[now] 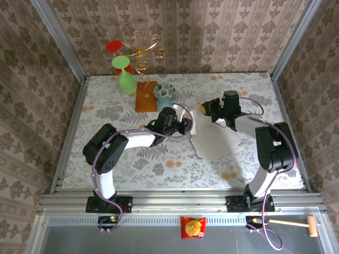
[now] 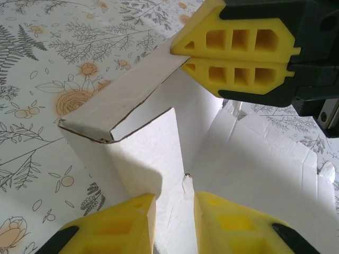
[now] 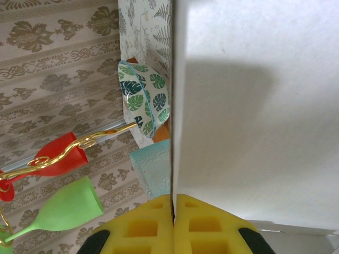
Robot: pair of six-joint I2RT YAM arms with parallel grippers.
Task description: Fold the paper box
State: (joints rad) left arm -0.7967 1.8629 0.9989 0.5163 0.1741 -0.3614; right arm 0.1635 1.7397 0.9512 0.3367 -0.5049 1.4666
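The paper box (image 1: pixel 214 140) lies partly raised right of the table's middle, a pale white cardboard sheet with flaps and slots. In the left wrist view one flap (image 2: pixel 124 100) is bent up over a standing panel (image 2: pixel 143 153). My right gripper (image 2: pixel 183 58) is shut on that flap's end, and the same thin edge (image 3: pixel 173 132) runs between its pads in the right wrist view (image 3: pixel 174 203). My left gripper (image 2: pixel 175 203) stands part open at the box's raised left side, its yellow fingers (image 2: pixel 124 225) on either side of a slot cut. From above, both grippers meet at the sheet's far left corner (image 1: pixel 193 117).
A teal cup (image 1: pixel 164 101), a leaf-patterned bowl (image 1: pixel 163 90) and a brown wooden board (image 1: pixel 145 96) stand just behind the left gripper. Further back are a green goblet (image 1: pixel 125 79) and a gold stand (image 1: pixel 143 53) holding a red goblet (image 1: pixel 114 46). Walls close three sides.
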